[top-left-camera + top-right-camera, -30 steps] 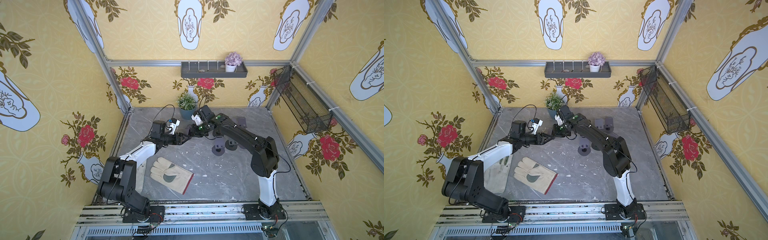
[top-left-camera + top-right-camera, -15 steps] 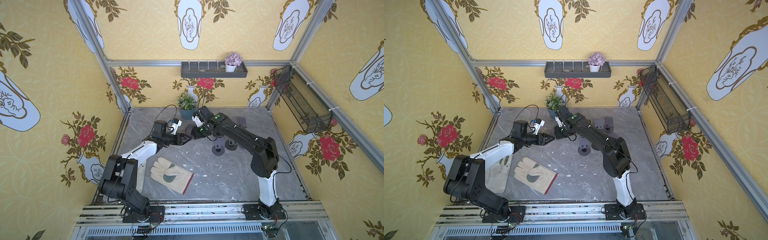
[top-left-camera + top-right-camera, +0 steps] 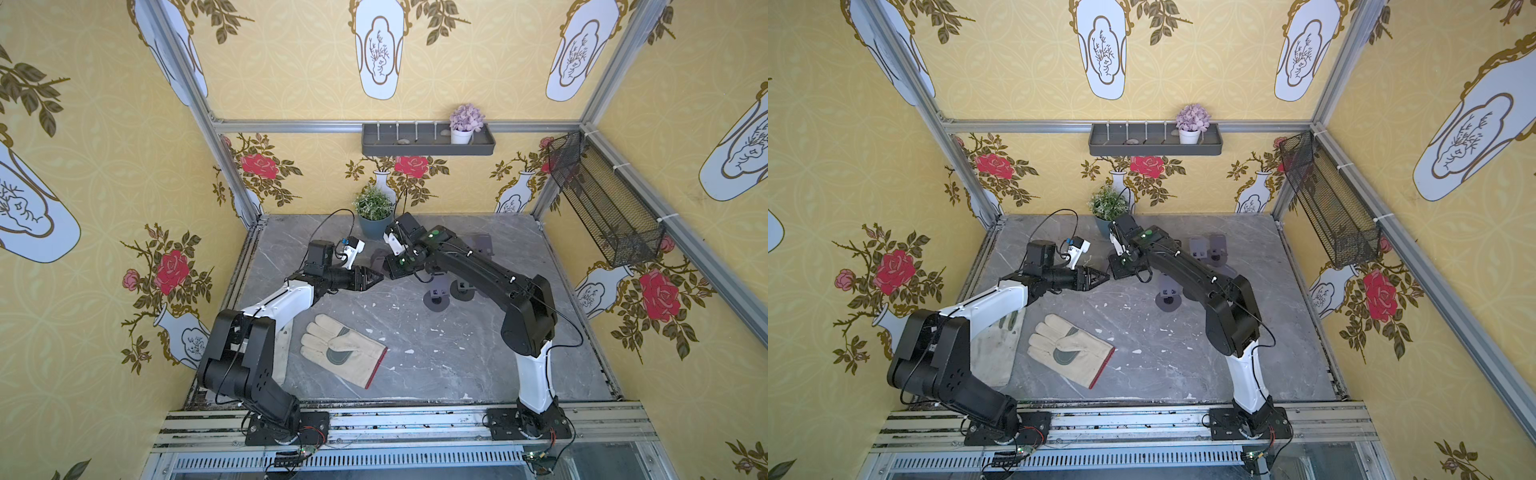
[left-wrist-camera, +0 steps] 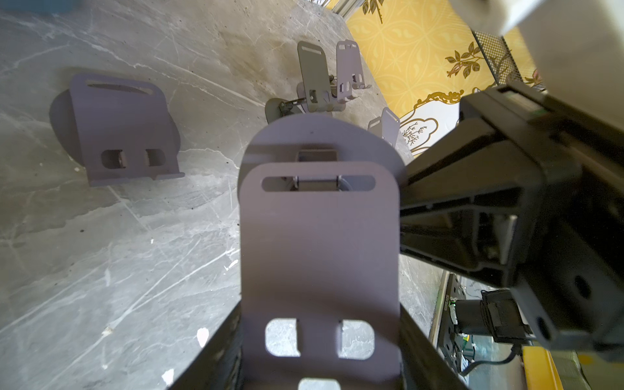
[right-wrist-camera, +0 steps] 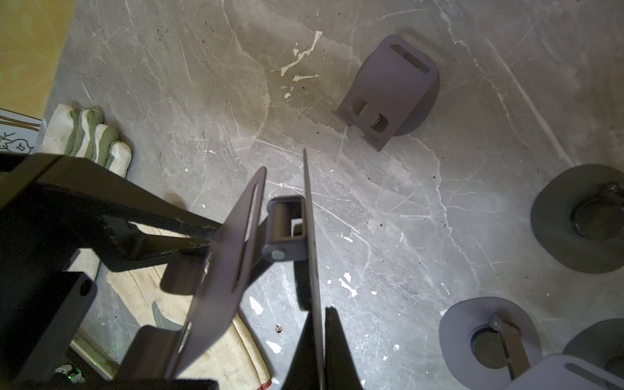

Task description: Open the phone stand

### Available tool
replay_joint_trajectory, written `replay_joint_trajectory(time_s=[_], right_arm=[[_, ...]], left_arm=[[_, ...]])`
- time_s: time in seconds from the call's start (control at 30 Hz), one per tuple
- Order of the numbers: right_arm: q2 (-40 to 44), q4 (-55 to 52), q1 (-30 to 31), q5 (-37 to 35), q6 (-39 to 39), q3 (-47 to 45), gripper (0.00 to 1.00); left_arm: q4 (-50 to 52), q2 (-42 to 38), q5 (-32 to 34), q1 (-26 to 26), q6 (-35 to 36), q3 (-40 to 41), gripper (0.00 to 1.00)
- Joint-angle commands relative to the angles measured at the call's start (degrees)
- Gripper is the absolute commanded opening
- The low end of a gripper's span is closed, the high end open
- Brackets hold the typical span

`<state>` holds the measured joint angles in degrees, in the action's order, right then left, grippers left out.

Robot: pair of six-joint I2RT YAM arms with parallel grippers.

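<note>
Right wrist view, right pincer pinched shut on phone stand base, left pincer half-wide gripping its backrest

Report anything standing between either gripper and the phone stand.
Nothing visible does. The left gripper clasps the phone stand by the side edges of its slotted plate, and the right gripper pinches the stand's round base plate by its edge.

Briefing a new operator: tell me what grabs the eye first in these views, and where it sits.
Mid-table, the left pincer and right pincer both clamp one grey phone stand between them. A pale work glove lies flat nearer the front, and spare stands sit under the right arm.
</note>
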<state>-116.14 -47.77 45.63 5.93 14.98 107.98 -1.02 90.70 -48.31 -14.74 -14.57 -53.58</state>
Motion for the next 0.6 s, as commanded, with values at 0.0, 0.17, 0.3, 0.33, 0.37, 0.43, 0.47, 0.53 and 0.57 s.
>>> replay_joint_trajectory(time_s=[0.0,0.17,0.3,0.33,0.37,0.43,0.47,0.53,0.57], right_arm=[[1.84,-0.13,-0.27,-3.74,-0.52,-1.05,0.09],[4.05,4.52,0.08,4.42,-1.71,-3.34,0.13],[4.71,5.13,0.08,7.25,-2.49,-4.8,0.13],[5.23,5.71,0.03,7.6,-2.57,-5.59,0.14],[5.61,6.09,0.08,6.93,-2.4,-6.42,0.14],[5.92,5.55,-0.09,5.62,-1.96,-6.82,0.14],[6.0,5.31,-0.19,4.67,-1.64,-6.95,0.14],[5.78,4.54,-0.46,3.18,-0.57,-6.86,0.14],[5.88,4.51,-0.78,3.08,0.0,-7.06,0.15]], left_arm=[[-0.05,0.36,-1.36,0.38,0.71,-0.38,0.66],[-0.6,0.06,-0.34,0.37,0.47,-0.29,0.99],[-3.03,-0.05,-1.76,0.42,-1.25,0.18,0.99],[-3.97,0.01,-2.27,0.44,-1.8,0.36,0.99],[-4.74,0.18,-2.57,0.42,-2.25,0.49,0.99],[-5.0,0.52,-2.43,0.42,-2.4,0.33,0.99],[-5.05,0.67,-2.32,0.42,-2.4,0.26,0.99],[-5.09,0.86,-1.63,0.42,-2.57,0.06,0.99],[-4.89,0.96,-1.16,0.42,-2.49,-0.04,0.99]])
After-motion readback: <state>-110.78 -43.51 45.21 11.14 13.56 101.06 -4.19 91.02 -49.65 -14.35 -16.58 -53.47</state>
